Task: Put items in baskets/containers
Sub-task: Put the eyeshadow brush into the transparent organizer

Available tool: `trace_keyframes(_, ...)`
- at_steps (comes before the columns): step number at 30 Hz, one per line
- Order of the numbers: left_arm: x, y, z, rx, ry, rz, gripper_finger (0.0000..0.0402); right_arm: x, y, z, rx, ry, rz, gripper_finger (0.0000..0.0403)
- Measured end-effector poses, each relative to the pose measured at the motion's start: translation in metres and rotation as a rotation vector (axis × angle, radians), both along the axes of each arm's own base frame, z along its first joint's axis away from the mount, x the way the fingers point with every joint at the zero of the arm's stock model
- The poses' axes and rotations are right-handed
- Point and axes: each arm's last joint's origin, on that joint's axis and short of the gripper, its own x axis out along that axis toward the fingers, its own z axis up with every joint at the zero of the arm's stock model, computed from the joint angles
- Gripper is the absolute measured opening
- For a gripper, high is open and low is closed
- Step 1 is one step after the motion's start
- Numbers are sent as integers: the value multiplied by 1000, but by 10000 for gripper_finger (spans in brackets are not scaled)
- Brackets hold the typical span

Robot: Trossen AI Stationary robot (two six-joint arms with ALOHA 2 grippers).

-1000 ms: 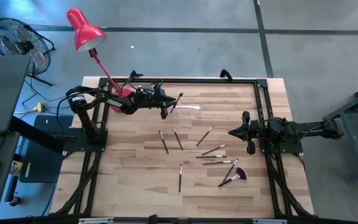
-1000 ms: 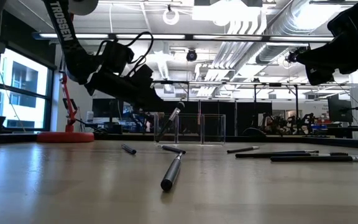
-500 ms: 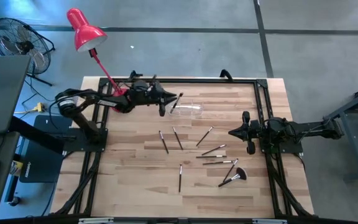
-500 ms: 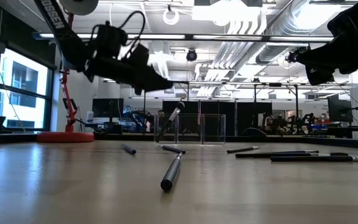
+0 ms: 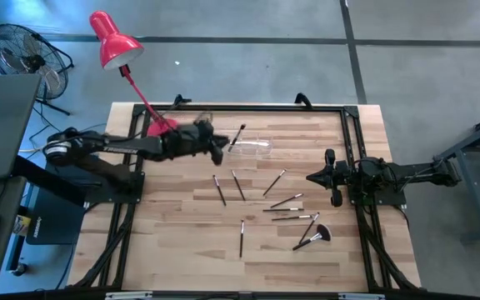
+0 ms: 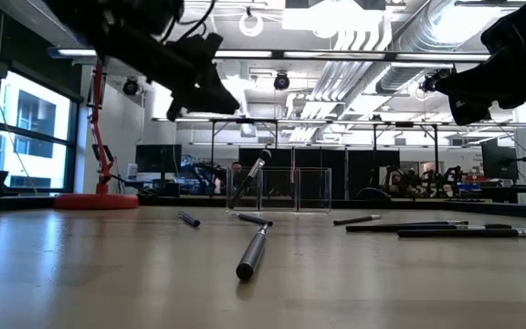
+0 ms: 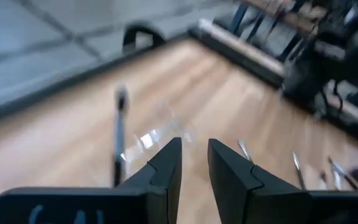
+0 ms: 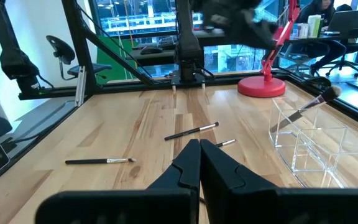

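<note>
A clear holder (image 5: 255, 143) stands on the wood at the table's far middle. One brush (image 5: 238, 136) leans in it, its head up over the rim (image 6: 256, 169). Several more brushes lie flat on the table, among them one (image 5: 219, 190) near the middle and a fan-headed one (image 5: 313, 237) toward the near right. My left gripper (image 5: 217, 150) hangs above the table just left of the holder, open, with nothing between its fingers (image 7: 194, 155). My right gripper (image 5: 311, 177) waits shut at the table's right side (image 8: 199, 149).
A red desk lamp's round base (image 5: 161, 125) sits at the far left, close behind my left arm. A black frame rail (image 5: 265, 108) runs round the table's edges. Bare wood lies between the holder and the loose brushes.
My left gripper has risen and drawn back from the holder toward the table's left edge, rolling as it went. The brush has kept leaning in the holder in the same place. The brushes on the table have not moved.
</note>
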Motion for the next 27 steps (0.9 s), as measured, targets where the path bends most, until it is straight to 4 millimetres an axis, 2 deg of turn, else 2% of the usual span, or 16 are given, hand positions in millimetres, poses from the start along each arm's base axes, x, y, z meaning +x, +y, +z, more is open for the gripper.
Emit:
trace_keyframes(6,8,-53,13,-223,114,6,76,0,0,0,0,-1,0,0)
trace_keyframes(9,13,-72,9,-354,160,30,76,0,0,0,0,-1,0,0)
trace_keyframes(14,7,-100,4,-599,180,114,76,0,0,0,11,-3,4,0)
trace_keyframes(17,7,-113,-9,-731,218,181,76,0,0,0,52,-4,-13,0)
trace_keyframes(21,2,-127,-15,-786,252,228,76,0,0,1,217,-4,-18,0)
trace_keyframes(24,-6,-130,-26,-780,323,252,76,1,1,0,324,9,-10,0)
trace_keyframes(27,-13,-127,-40,-775,346,261,76,2,3,-2,346,46,-8,0)
